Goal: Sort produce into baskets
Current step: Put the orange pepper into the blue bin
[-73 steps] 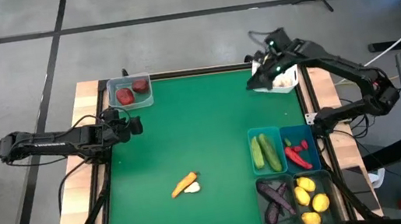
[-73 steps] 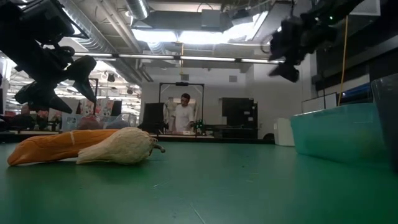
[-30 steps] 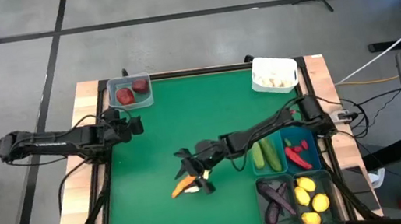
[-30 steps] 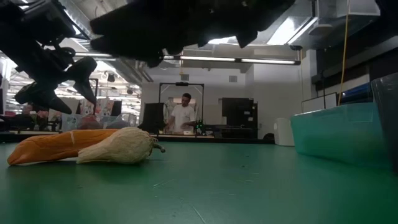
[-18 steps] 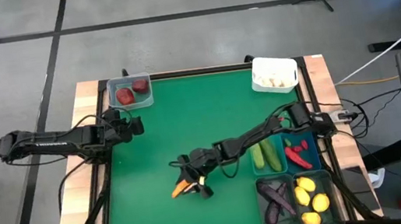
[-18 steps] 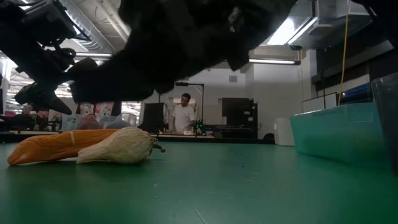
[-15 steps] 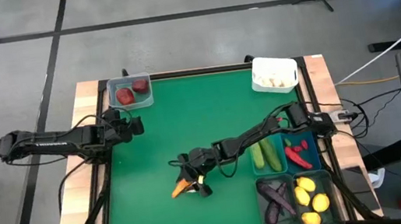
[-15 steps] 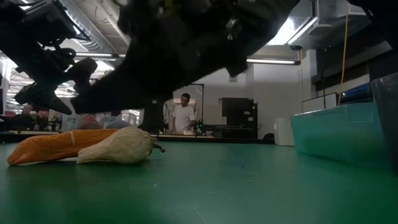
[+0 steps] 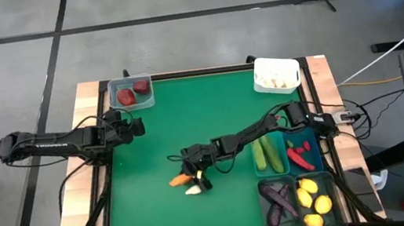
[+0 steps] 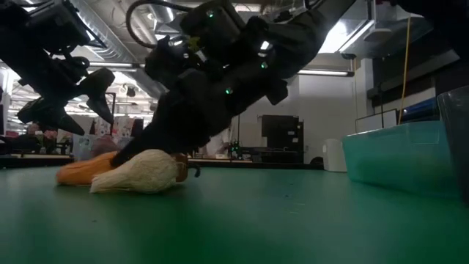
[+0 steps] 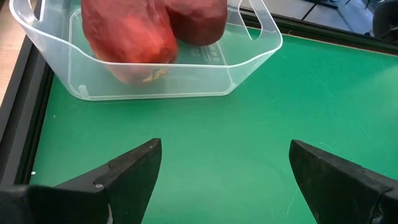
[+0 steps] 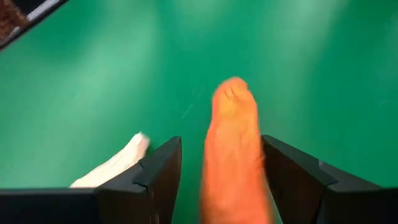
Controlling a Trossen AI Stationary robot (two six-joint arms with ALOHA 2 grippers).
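Green table (image 9: 151,144) almost cleared: right gripper (image 9: 193,176) has swung from the far white basket (image 9: 277,75) down over the carrot (image 12: 233,146), fingers apart and straddling it mid-table, garlic (image 10: 139,176) close alongside. Left gripper (image 11: 221,180) waits, spread wide.

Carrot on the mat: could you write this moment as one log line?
right gripper: open, straddling carrot | garlic: beside | left gripper: open, waiting by clear basket

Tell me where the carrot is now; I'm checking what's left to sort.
In the high view the carrot lies mid-table, beside the garlic, between the right gripper's open fingers.
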